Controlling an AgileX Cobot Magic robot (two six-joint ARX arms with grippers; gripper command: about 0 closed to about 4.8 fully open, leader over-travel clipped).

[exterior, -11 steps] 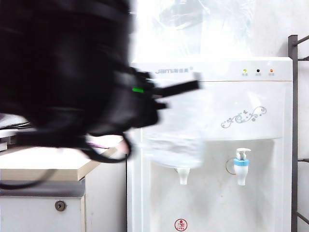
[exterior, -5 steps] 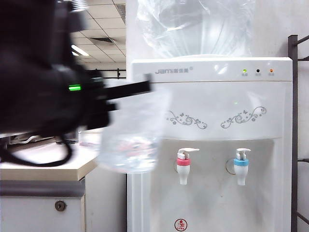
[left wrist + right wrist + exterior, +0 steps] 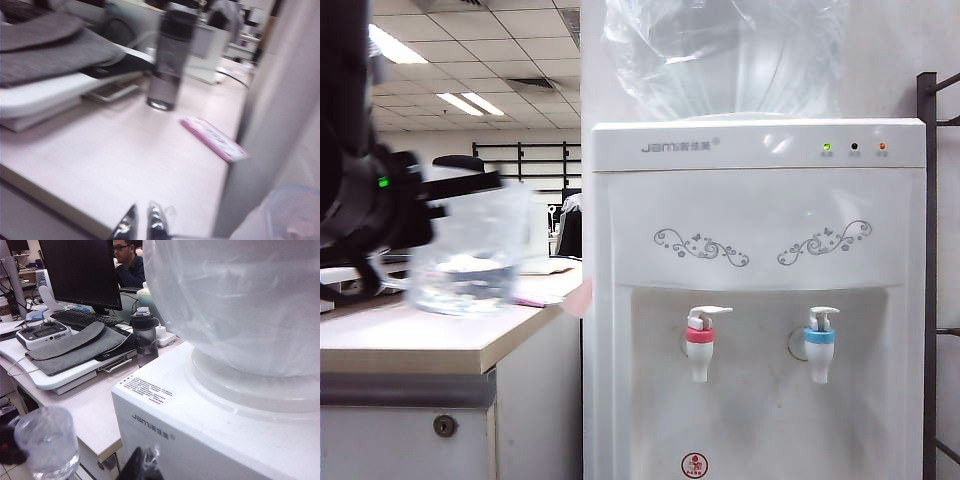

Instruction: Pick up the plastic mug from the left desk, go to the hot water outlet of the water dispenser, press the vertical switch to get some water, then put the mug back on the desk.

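The water dispenser (image 3: 755, 300) is white with grey swirl ornaments, one tap collared red-pink (image 3: 700, 335) and the other blue (image 3: 820, 336), beside a pale beige worktop (image 3: 420, 340) with a grey edge band, a clear colourless plastic mug (image 3: 470, 250), a dark grey bottle (image 3: 169, 55) and a pink booklet (image 3: 215, 139).

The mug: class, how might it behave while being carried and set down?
The mug holds water, so it probably feels bottom-heavy and could slosh. Its clear plastic wall looks thin, so the left end effector might flex it. On the desk it should stand steadily.

Tiled office ceiling (image 3: 520, 40) with lit strip lights (image 3: 395, 45), dark metal shelving (image 3: 928, 280) against a white wall (image 3: 885, 55)
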